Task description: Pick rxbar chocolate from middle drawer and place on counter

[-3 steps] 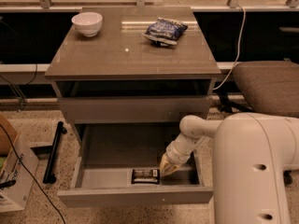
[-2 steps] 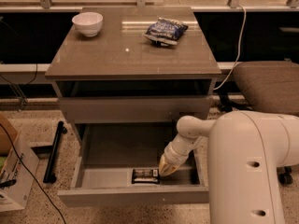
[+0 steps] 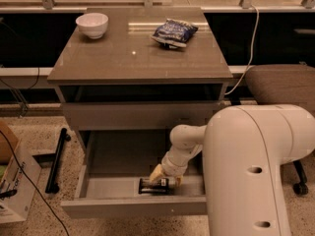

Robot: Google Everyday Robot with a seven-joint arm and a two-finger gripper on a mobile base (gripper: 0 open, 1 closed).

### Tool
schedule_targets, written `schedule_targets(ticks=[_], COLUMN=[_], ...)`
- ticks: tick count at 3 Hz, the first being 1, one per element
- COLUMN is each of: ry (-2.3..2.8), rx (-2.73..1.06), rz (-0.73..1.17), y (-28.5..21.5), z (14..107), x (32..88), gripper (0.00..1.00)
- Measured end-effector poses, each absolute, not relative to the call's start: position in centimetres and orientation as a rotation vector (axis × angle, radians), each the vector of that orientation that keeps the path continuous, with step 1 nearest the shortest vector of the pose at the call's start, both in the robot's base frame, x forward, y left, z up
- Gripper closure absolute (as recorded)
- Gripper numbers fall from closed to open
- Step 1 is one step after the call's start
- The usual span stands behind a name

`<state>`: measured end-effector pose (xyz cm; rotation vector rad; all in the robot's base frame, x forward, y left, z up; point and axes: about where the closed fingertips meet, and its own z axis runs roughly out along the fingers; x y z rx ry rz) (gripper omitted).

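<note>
The middle drawer (image 3: 98,156) is pulled open at the bottom of the cabinet. The rxbar chocolate (image 3: 151,185), a small dark bar, lies flat on the drawer floor near the front wall. My gripper (image 3: 165,177) reaches down into the drawer on the white arm (image 3: 184,141). It sits right over the bar's right end and covers part of it. The counter (image 3: 133,58) is the glossy grey-brown top above.
A white bowl (image 3: 92,24) stands at the counter's back left and a blue-white snack bag (image 3: 173,32) at the back right. A shut drawer front (image 3: 123,116) is above the open one. A chair (image 3: 283,85) stands to the right, a cardboard box (image 3: 12,181) to the left.
My gripper has moved a little to the left inside the drawer, onto the right end of the bar. The bar has not moved.
</note>
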<state>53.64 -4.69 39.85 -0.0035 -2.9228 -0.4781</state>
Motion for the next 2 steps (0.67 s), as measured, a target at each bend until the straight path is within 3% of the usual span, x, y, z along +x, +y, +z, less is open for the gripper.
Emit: schedule_targets(ticks=[2], ry=[-2.978], rx=[0.006], rz=[-0.443], y=[-2.3], z=[40.5], x=[53.2], gripper=[0.0])
